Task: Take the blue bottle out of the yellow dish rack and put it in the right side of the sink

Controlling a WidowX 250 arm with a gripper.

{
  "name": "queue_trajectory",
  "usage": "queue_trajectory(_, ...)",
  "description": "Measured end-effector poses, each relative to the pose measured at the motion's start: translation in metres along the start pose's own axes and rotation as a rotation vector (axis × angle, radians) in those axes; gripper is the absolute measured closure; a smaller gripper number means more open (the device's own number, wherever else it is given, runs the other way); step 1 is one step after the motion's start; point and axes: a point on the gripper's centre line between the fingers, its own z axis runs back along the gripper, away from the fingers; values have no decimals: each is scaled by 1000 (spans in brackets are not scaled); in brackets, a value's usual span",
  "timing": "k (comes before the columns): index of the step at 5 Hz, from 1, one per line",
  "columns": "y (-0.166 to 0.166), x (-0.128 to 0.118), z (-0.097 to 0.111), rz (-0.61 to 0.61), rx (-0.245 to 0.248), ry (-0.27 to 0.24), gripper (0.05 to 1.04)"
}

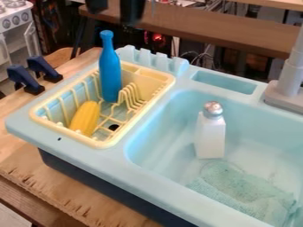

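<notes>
Camera view: the black gripper [114, 17] is hanging at the top edge, over the back of the toy sink unit [157, 179], just beyond the blue bottle's neck.
Jaws: they are standing apart with a plain gap, holding nothing that shows.
Blue bottle [110, 71]: it is standing nearly upright in the yellow dish rack [66, 132], beside the rack's tines.
Bottle handling: its slim neck is probably offering the easiest hold; centring the jaws around it, closing gently and keeping any lift straight would likely spare the tines and avoid tipping.
Rack neighbour: a yellow corn cob [86, 119] is lying near the front, so low sideways movement is risking a knock.
Basin: a white shaker with a metallic cap [210, 135] is standing inside, behind a teal cloth [242, 188]; a grey faucet [288, 77] is rising at the right.
Worktop: the sink unit is resting on worn wood [65, 190], with two dark clamps [33, 73] sitting at the left.
Room: a wooden beam [225, 35] is crossing behind, cables are hanging beneath, and a white toy stove [15, 17] is standing upper left.
</notes>
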Motion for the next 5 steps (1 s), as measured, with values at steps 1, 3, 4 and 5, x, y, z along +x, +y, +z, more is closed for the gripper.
queue_trajectory(1,10,1,3,1,9,6,81)
queue_trajectory(3,35,3,-11,36,7,19,81)
queue_trajectory(4,46,1,-14,61,6,14,81)
queue_trajectory(5,51,0,-23,68,-6,4,81)
